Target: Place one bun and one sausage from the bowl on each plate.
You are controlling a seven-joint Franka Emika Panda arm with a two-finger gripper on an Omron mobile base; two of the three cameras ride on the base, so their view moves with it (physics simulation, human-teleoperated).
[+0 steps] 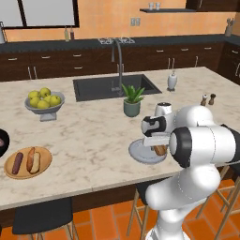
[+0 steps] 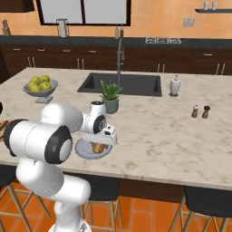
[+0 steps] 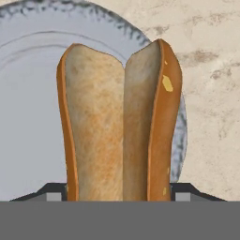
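Observation:
My gripper [image 1: 158,146] is shut on an orange-tan split bun [image 1: 161,150], holding it low over the pale grey plate [image 1: 140,153] near the counter's front edge. Seen from the hand, the bun [image 3: 117,126] stands between the fingertips [image 3: 52,193] over the right part of the grey plate [image 3: 28,93]; whether it touches the plate I cannot tell. From the right base, the bun [image 2: 98,147] lies over the same plate [image 2: 86,151] under the gripper [image 2: 102,141]. The wooden plate [image 1: 43,169] at far left holds a sausage [image 1: 17,162] and a bun [image 1: 33,159]. The black bowl [image 1: 2,146] is cut off by the left edge.
A grey footed bowl of yellow-green fruit [image 1: 44,101] stands at the back left. A potted plant [image 1: 132,101] sits in front of the sink [image 1: 115,86]. A white dispenser [image 1: 172,80] and two small shakers [image 1: 207,99] stand to the right. Stools line the counter's front.

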